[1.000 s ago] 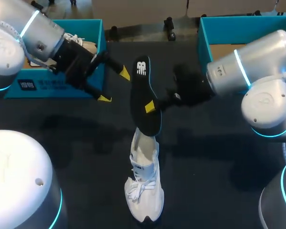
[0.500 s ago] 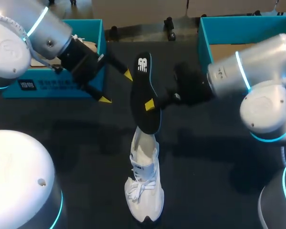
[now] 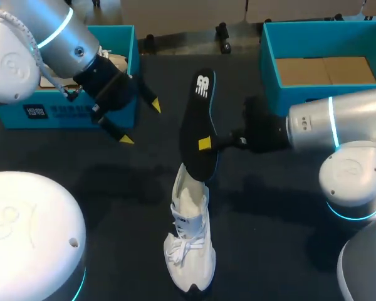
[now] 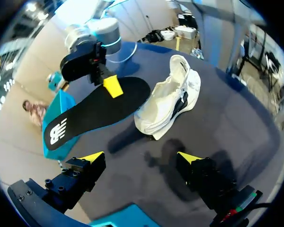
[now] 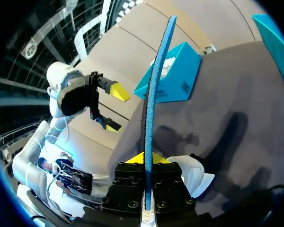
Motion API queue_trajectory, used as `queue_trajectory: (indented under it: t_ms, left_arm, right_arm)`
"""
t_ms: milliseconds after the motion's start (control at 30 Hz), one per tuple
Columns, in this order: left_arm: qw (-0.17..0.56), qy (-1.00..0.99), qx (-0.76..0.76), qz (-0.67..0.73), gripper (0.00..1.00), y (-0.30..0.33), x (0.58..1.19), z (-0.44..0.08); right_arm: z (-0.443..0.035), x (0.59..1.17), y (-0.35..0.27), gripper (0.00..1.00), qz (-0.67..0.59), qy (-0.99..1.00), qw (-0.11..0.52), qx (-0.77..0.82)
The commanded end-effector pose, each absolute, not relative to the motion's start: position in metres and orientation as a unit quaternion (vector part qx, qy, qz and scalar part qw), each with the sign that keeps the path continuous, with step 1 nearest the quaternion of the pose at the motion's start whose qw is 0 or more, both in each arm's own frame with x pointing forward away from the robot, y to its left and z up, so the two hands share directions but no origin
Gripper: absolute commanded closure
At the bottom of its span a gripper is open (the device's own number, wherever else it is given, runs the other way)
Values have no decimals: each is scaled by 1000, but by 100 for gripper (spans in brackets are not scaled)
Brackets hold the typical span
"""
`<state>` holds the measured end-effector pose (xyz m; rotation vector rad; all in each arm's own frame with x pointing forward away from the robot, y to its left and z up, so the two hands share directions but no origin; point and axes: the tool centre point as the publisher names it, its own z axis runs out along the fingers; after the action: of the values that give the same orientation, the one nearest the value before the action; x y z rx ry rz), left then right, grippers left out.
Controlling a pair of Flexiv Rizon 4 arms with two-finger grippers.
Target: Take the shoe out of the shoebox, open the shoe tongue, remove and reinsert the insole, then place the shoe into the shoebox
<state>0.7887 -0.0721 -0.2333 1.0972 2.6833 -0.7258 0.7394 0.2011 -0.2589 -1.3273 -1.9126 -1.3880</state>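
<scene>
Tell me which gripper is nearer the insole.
Right. The right gripper is shut on the insole; the left gripper hangs open, apart from it, by the left shoebox.

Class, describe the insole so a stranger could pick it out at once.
Start at the dark table and find the white lace-up sneaker lying in its middle. By the sneaker's heel opening, the right hand grips a flat black foam insole. Alone here, it is thin and foot-shaped, with a white logo and a blue underside.
</scene>
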Motion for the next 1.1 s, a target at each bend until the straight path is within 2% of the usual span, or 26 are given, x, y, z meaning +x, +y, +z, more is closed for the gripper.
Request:
queue_trajectory:
  t_ms: [33, 367, 667, 833, 1100]
  left_arm:
    - [-1, 942, 282, -184, 0, -79, 793, -229]
    - [-1, 942, 282, -184, 0, -79, 793, -229]
    - [-32, 975, 171, -140, 0, -76, 782, -246]
    - [-56, 975, 167, -135, 0, -73, 773, -257]
    - [-52, 974, 183, -121, 0, -73, 770, -261]
  right_arm:
    - [-262, 746, 204, 100, -499, -691, 219, -475]
    - [-265, 744, 206, 100, -509, -690, 215, -468]
    - [-278, 730, 215, 100, -558, -676, 176, -449]
    - [-283, 730, 221, 100, -561, -677, 172, -444]
    - [-290, 729, 223, 100, -561, -676, 173, -446]
